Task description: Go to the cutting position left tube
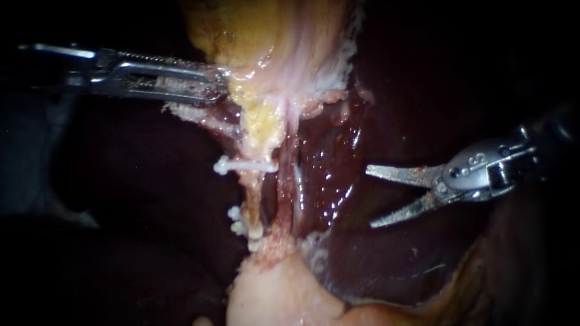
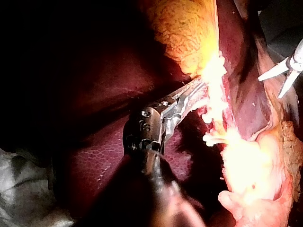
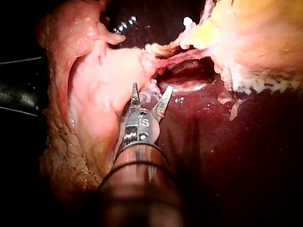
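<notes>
My right instrument [image 1: 376, 198] with its pincer open and empty over the liver [image 1: 338, 175], apart from the left tube [image 1: 254, 196], white clips [image 1: 246, 164] across that tube, my left instrument [image 1: 214, 86] with its pincer clamped on the gallbladder [image 1: 266, 42]

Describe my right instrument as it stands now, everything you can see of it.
The right instrument comes in from the right: a dark shaft, a shiny metal wrist, then a pincer of two slim, pointed metal jaws. They stand open in a wide V, pointing toward the tubes and holding nothing. It hovers over the dark red liver, well to the side of the clipped left tube, and appears to touch nothing.
</notes>
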Robot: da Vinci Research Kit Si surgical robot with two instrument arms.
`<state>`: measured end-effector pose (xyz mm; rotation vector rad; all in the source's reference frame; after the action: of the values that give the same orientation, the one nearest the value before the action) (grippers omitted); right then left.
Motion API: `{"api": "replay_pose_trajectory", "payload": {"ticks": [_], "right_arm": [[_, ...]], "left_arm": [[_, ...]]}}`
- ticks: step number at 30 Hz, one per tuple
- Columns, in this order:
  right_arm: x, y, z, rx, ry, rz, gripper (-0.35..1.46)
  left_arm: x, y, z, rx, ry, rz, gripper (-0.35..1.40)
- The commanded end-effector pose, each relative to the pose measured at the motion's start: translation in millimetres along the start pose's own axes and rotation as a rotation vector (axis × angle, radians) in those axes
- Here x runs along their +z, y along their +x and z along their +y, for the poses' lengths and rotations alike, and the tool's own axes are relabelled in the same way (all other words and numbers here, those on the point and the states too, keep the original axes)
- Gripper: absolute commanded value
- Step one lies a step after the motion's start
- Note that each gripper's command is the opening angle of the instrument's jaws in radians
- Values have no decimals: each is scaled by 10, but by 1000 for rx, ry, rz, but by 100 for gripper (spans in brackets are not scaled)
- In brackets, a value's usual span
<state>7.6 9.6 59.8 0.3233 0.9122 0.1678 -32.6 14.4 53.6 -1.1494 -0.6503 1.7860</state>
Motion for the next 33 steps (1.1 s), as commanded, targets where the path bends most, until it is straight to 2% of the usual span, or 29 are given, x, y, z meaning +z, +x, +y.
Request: {"api": "replay_pose_trajectory", "payload": {"ticks": [1, 6, 10, 14, 19, 23, 27, 33], "right_arm": [[0, 0, 0, 0, 0, 0, 145], [1, 1, 0, 0, 0, 0, 145], [1, 1, 0, 1, -1, 0, 145], [2, 3, 0, 2, 5, 2, 145], [10, 13, -6, 3, 31, 13, 145], [22, 27, -13, 5, 61, 34, 145], [42, 40, -21, 7, 83, 54, 145], [76, 48, -27, 32, 112, 63, 145]], "left_arm": [[-3, 2, 2, -1, -2, -1, -35], [-26, 18, 13, -12, -14, -10, -35], [-53, 35, 20, -18, -10, 11, -35], [-72, 40, 21, -16, -3, 20, -35], [-71, 39, 21, -16, -1, 21, -35], [-69, 38, 22, -16, 1, 22, -35], [-68, 38, 23, -16, 2, 23, -35], [-65, 36, 24, -16, 5, 24, -35]]}}
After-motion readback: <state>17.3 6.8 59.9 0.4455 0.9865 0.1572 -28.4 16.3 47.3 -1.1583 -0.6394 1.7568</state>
